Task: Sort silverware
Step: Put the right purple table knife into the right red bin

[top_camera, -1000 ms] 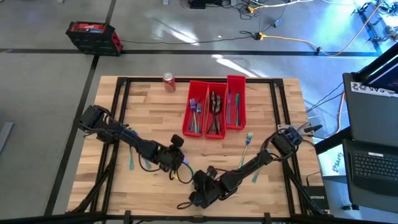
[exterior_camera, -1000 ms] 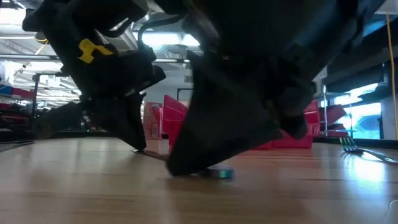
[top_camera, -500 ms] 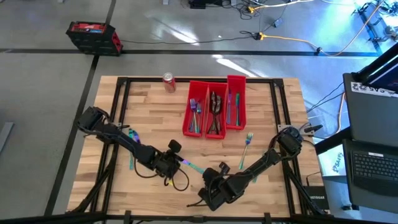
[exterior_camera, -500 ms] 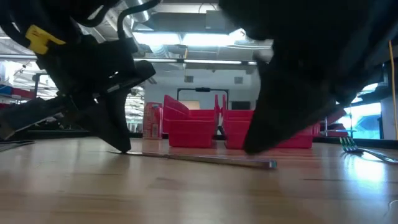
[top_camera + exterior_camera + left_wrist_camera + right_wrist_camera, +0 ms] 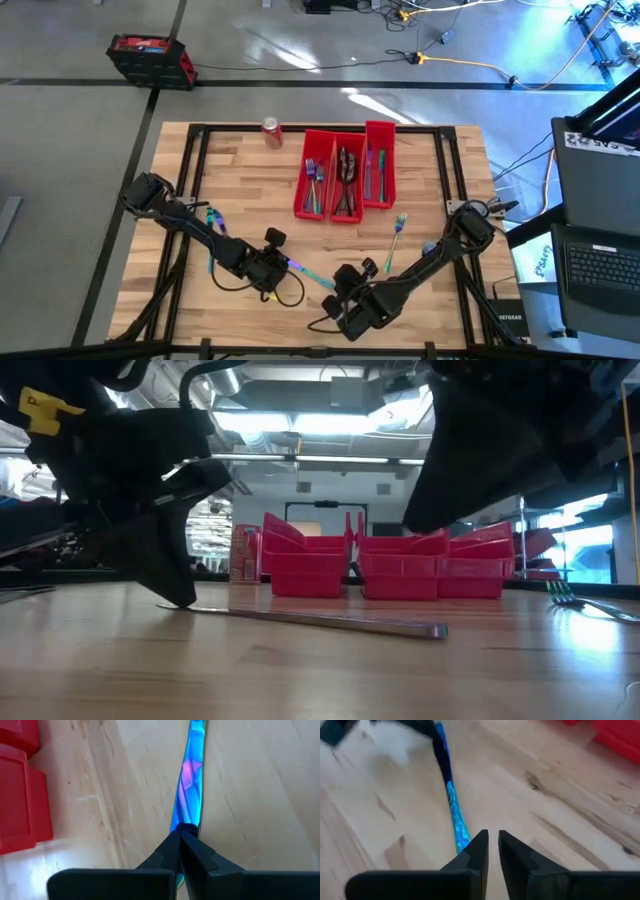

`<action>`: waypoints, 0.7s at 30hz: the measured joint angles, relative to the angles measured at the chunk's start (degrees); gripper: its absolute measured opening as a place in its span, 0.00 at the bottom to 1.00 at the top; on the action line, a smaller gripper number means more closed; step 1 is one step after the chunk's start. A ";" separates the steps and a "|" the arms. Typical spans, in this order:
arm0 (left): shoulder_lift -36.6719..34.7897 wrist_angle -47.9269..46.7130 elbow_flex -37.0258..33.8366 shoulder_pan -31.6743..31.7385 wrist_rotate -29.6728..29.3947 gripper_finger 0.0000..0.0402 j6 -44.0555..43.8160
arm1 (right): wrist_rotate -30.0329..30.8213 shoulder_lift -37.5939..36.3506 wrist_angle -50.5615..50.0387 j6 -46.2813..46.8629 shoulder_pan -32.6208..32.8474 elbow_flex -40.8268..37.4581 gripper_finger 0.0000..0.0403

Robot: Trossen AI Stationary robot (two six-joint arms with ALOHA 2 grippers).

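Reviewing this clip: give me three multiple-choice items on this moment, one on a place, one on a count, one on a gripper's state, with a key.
1. Where does the soda can stand?
A. inside a bin
B. on the table, just left of the red bins
C. at the table's right edge

2. How many red bins sit side by side?
A. two
B. three
C. five

3. How is the left gripper?
A. shut on the iridescent knife
B. wide open above a bin
C. holding the soda can

Key: B, the high view shows the can on bare wood beside the bins; B, three compartments show from above; A, the left wrist view shows the fingertips pinched on the knife's end.
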 joint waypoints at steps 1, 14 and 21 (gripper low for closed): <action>0.00 0.00 -0.01 -0.08 0.00 0.00 -0.45 | 1.07 0.00 -0.51 1.59 0.62 0.00 0.08; 0.02 0.44 -0.02 -0.87 3.13 0.00 -5.13 | 17.72 0.21 6.45 10.84 11.53 0.02 0.52; 0.00 0.15 0.09 -0.50 5.90 0.00 -13.59 | 27.72 0.73 11.32 12.14 13.06 -3.02 0.64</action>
